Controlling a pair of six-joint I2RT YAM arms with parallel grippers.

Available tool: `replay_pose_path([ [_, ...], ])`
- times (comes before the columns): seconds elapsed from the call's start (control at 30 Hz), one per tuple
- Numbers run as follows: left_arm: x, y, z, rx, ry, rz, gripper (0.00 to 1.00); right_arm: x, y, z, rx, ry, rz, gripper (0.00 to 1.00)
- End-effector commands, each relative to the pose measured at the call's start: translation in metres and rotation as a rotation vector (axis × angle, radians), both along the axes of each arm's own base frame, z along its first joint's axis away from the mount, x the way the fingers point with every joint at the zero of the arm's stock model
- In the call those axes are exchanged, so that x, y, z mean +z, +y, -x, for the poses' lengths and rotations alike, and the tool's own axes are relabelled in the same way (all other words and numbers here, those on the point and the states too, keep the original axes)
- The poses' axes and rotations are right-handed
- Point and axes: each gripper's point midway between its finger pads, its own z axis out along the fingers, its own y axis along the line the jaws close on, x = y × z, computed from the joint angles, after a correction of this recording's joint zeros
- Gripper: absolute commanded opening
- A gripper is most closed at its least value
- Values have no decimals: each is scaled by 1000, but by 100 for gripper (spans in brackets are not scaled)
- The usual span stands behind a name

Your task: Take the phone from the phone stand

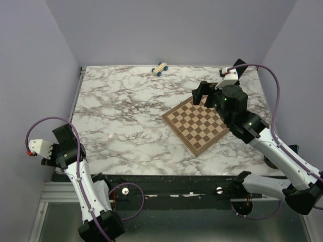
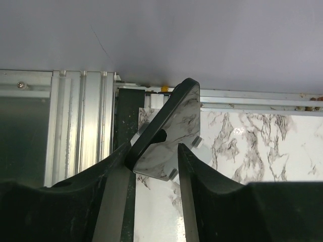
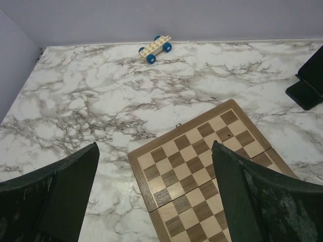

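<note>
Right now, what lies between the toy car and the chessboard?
Nothing but bare marble table lies between the toy car and the chessboard. The right wrist view shows this best.

At lower left of the top view, the left gripper (image 2: 154,149) is closing on the phone (image 2: 174,121); at upper right, the right gripper (image 3: 154,146) is stretched forward, jaws spread wide.

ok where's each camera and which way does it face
top external: above, behind the bases, looking down on the marble table; both arms show
left wrist: faces the table edge; left gripper flanks a glossy black slab
right wrist: faces the far wall over the table; open right gripper shows
shared by top and right wrist: chessboard, toy car
</note>
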Motion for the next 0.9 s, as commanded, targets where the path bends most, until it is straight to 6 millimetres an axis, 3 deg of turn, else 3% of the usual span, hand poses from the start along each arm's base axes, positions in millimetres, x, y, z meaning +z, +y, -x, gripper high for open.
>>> replay_pose_path([
  [0.0,1,2,-1,-7,-1,-16,49,2,5,1,20,-10,0,100],
  [0.6,-1,-2,-1,-16,3,-2,41,3,5,1,24,-12,-3,100],
  [0.87,-3,-3,-4,-38,9,5,26,3,5,2,25,-12,-2,100],
])
